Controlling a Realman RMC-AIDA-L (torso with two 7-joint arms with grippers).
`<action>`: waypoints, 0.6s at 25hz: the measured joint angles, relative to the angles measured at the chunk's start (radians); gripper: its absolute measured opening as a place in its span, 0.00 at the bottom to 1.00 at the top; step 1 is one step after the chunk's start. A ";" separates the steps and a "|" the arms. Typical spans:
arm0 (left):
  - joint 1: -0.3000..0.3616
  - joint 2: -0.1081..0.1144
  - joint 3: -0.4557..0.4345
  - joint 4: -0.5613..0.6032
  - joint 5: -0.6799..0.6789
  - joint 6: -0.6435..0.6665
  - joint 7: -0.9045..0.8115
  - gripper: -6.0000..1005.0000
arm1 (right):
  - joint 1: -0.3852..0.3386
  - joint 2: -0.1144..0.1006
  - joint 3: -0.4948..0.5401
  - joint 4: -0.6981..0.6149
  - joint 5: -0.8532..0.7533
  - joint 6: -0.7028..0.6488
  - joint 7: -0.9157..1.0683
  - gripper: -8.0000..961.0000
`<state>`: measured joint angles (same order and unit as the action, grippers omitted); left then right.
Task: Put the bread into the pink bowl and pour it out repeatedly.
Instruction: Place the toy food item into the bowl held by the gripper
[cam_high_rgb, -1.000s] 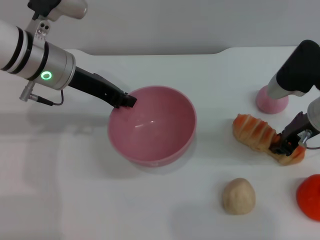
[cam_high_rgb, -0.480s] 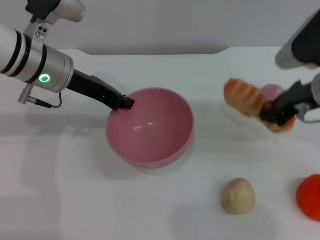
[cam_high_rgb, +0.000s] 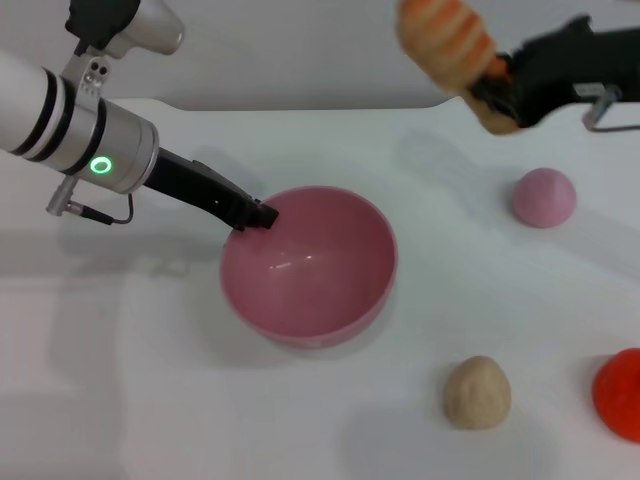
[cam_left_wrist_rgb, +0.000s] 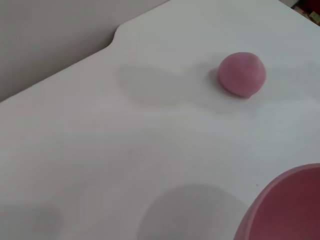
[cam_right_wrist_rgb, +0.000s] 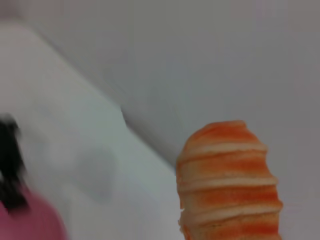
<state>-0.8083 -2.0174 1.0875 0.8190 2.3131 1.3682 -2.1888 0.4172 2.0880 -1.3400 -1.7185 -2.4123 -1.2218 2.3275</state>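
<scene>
Right claw (cam_high_rgb: 497, 92) up high at the far right of the head view, above the far edge of the white bench (cam_high_rgb: 150, 400), its black fingers clamped on one end of the bread (cam_high_rgb: 447, 40). Loaf held in the air, clear of the bench, orange-and-cream ridges showing, free end pointing toward the robot's left and slightly up. It hangs beyond the pink bowl (cam_high_rgb: 310, 265) and to that bowl's right, well apart from it, not over the opening. Right wrist view: striped loaf (cam_right_wrist_rgb: 230, 185) fills the near field against the grey wall, with a sliver of the bowl's pink rim (cam_right_wrist_rgb: 30, 220) at the corner and a blurred dark shape beside it, too smeared to identify. Left claw (cam_high_rgb: 255, 212) comes in from the left on a silver arm with a green ring light; its black tip sits at the bowl's far-left rim, touching it. Whether its fingers pinch the rim or merely rest there, cannot tell. Bowl stands upright on the bench, inside bare and glossy. Left wrist view: edge of the bowl (cam_left_wrist_rgb: 285, 205) at one corner, and a small pink dome (cam_left_wrist_rgb: 242, 73) farther off on the bench. In the head view that dome (cam_high_rgb: 544, 196) lies to the bowl's right, below the raised loaf. Round tan bun (cam_high_rgb: 477, 392) sits nearer the robot, right of the bowl; a red-orange object (cam_high_rgb: 618, 393) is cut by the right border, just beside the bun.
</scene>
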 joint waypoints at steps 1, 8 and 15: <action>0.000 -0.001 0.000 0.000 0.000 0.000 0.000 0.05 | -0.002 0.001 -0.003 -0.017 0.037 0.001 -0.011 0.24; 0.000 -0.007 0.000 0.000 0.000 0.002 -0.003 0.05 | -0.009 0.002 -0.066 -0.040 0.260 -0.002 -0.106 0.23; -0.005 -0.009 -0.003 0.000 0.000 -0.001 -0.003 0.05 | -0.008 0.003 -0.205 0.039 0.277 0.040 -0.127 0.22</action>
<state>-0.8137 -2.0264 1.0842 0.8192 2.3133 1.3668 -2.1920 0.4088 2.0908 -1.5447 -1.6795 -2.1354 -1.1820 2.2002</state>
